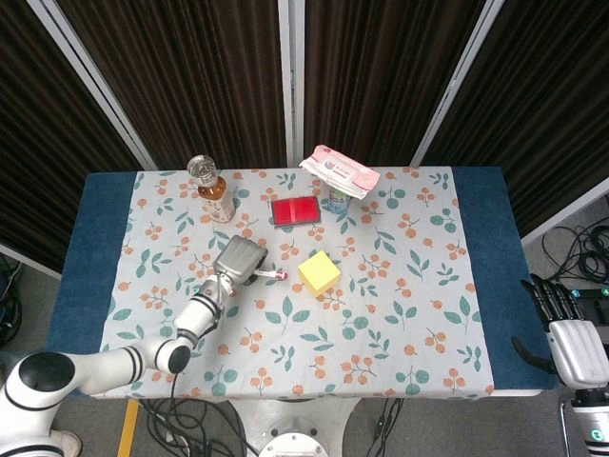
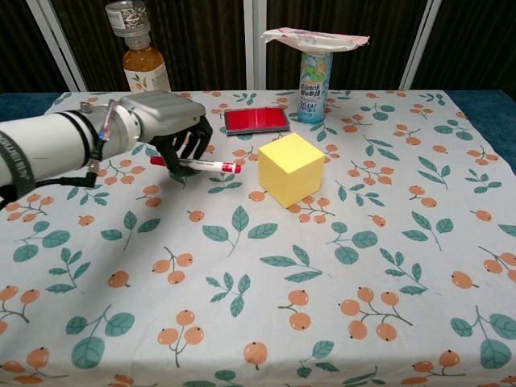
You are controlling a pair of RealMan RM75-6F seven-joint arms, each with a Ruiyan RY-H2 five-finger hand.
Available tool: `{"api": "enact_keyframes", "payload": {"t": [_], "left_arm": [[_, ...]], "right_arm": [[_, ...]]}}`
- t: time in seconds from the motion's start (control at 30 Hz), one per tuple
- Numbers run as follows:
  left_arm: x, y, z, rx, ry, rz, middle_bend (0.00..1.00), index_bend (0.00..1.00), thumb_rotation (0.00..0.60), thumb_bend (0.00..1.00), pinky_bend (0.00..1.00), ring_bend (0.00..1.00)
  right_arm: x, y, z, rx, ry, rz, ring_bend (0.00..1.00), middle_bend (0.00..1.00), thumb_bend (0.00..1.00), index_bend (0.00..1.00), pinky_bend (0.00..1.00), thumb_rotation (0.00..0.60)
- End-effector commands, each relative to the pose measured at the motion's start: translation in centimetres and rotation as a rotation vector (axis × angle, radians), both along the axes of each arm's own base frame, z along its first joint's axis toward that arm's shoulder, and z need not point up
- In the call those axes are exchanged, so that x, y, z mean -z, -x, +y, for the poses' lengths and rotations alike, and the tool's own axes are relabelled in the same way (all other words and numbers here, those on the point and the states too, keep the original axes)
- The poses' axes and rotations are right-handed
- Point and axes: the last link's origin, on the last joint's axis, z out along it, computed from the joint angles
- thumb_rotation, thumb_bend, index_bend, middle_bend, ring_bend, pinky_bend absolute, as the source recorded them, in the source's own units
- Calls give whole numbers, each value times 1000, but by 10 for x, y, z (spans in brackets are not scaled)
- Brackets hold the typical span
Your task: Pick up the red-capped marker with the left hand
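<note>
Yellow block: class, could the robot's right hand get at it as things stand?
Probably not easily. The right hand hangs off the table's far right edge, while the yellow block sits near the middle; nothing lies between them, but that is a long stretch.

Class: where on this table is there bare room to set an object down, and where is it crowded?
Free: the cloth in front of the cube and all along its right side. Crowded: the back, with bottle, red case and can, and the left, where the left hand holds the marker.
</note>
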Motion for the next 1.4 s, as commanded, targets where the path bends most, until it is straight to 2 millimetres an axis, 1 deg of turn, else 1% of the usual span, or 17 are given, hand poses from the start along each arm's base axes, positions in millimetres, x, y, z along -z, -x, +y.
{"api": "enact_keyframes", "payload": {"t": [0.03,0.07,0.17,0.27,0.33,0.4,0.47,0.57,0.63,0.73,0.83,0.93,1.07,1.17,1.27,1.4], "left_arm": [[-13,24,-6,-38,-24,10,724,709,600,485,683,543],[-18,33,-8,-52,-33,11,721,706,600,485,682,543],[-27,50,-17,-76,-40,16,707,678,600,483,679,539],[-31,58,-24,-85,-34,28,677,595,600,474,672,519],[-31,60,-27,-95,-21,30,643,524,600,463,654,487],[-30,60,-31,-107,-3,17,577,430,600,442,624,428],[-30,59,-33,-109,2,9,522,373,600,430,582,380],[-33,57,-37,-104,1,-2,454,328,600,422,501,323],[-38,57,-41,-105,-4,-20,422,324,600,409,455,297],[-58,62,-46,-101,-69,-56,369,311,600,384,385,263],[-86,76,-53,-97,-163,-85,308,293,600,351,316,193],[-116,101,-67,-110,-263,-107,279,271,600,297,275,154],[-148,138,-89,-152,-366,-122,274,262,600,240,266,147],[-168,164,-110,-189,-428,-100,274,262,600,231,265,148],[-181,183,-132,-221,-458,-74,274,262,600,230,264,147],[-192,193,-158,-262,-495,-80,274,262,600,229,264,147]], "right_arm": [[0,-1,0,-4,1,0,0,21,196,0,0,600],[0,-1,-1,-5,2,1,0,21,196,0,0,600],[0,-2,-2,-7,2,2,0,21,195,0,0,600],[2,-4,-3,-11,-2,2,0,21,196,0,0,600],[2,-5,-4,-16,-4,1,0,21,196,0,0,600],[2,-6,-4,-18,-3,3,0,21,196,0,0,600],[2,-6,-3,-16,0,5,0,21,197,0,0,600],[1,-5,-3,-10,3,6,0,21,196,0,0,600],[0,-5,-2,-7,4,5,0,21,195,0,0,600],[-2,-4,-2,-4,12,4,0,21,196,0,0,600],[-5,-2,-2,4,21,7,0,21,196,0,0,600],[-7,0,-3,9,27,6,0,21,197,0,0,600],[-7,2,-3,14,32,1,0,20,196,0,0,600],[-8,4,-4,17,38,0,0,19,196,0,0,600],[-9,4,-4,11,46,0,0,19,196,0,0,600],[-8,3,-5,10,45,3,0,19,196,0,0,600]]}}
